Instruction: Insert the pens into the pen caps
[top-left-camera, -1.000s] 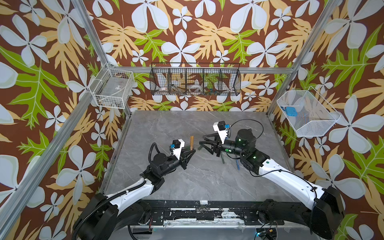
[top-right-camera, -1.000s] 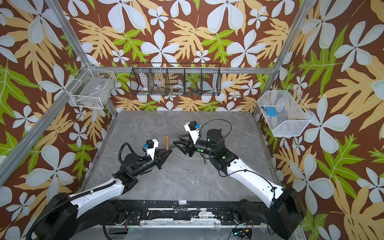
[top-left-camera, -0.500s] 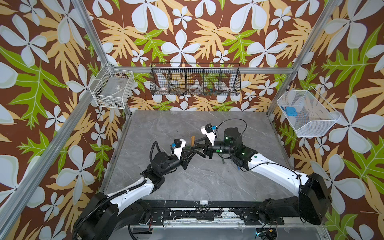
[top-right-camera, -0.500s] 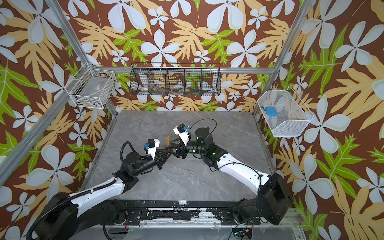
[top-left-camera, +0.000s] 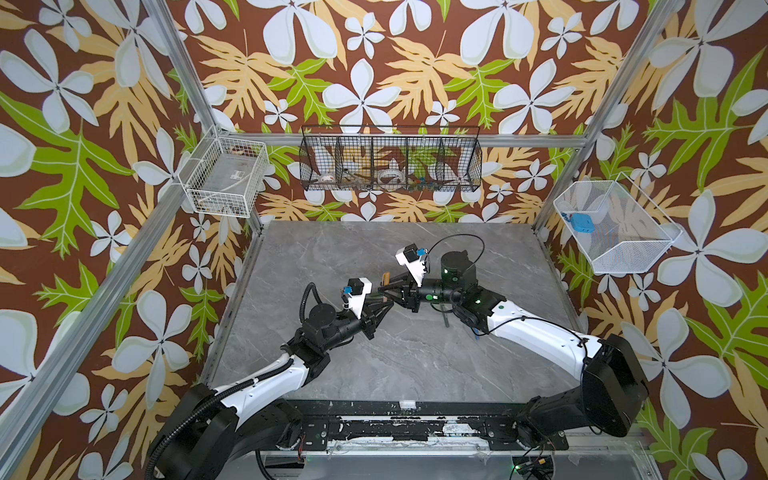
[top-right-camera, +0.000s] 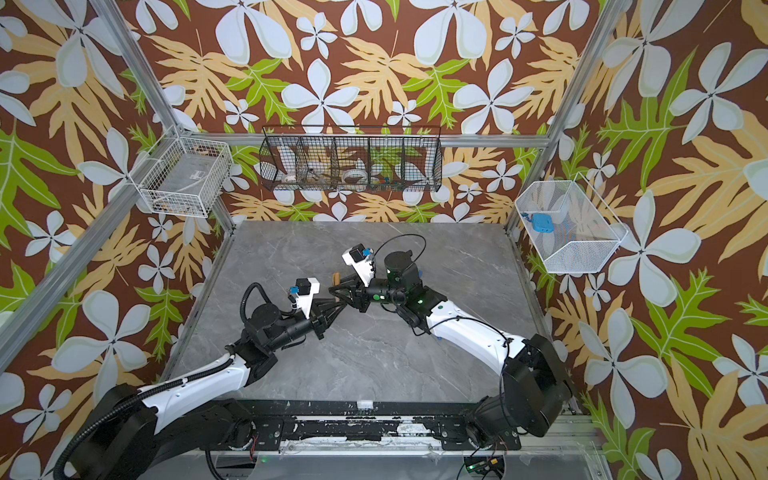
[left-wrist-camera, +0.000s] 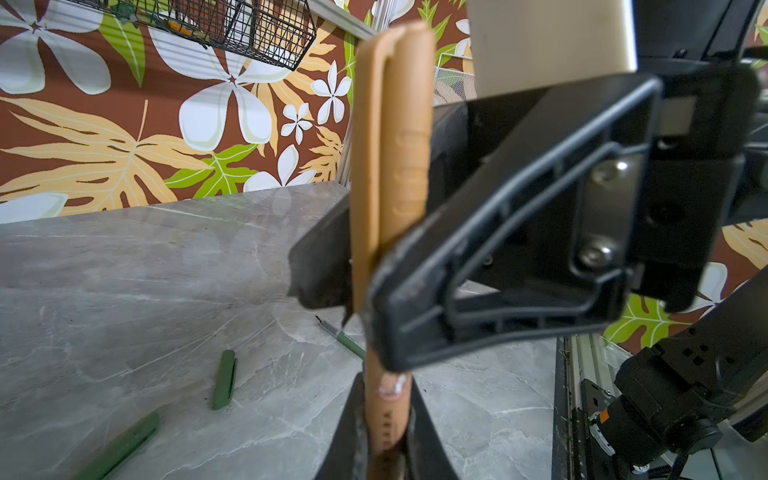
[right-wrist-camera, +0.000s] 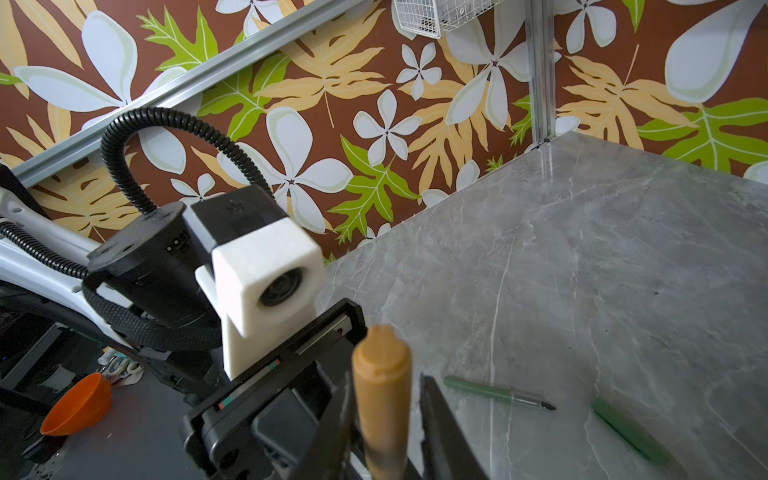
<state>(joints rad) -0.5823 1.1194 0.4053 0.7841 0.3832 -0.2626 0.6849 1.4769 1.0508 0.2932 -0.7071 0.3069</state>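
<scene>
**A:** Left gripper (left-wrist-camera: 384, 411) is being held above the grey table (top-left-camera: 415, 353), its tips just beside those of the right gripper (right-wrist-camera: 384, 386).

**B:** What is being gripped?

**A:** The orange-brown pen (left-wrist-camera: 387, 399) is being pinched upright between the left jaws, low on its barrel. The orange-brown pen cap (left-wrist-camera: 390, 137), standing on top of that pen, is being closed on from the side by the right jaws. The joint is being hidden by a finger.

**B:** And what is being left on the table?

**A:** A green pen (right-wrist-camera: 494, 392) is being left lying flat, with a green pen cap (left-wrist-camera: 224, 380) near it, not touching.
</scene>
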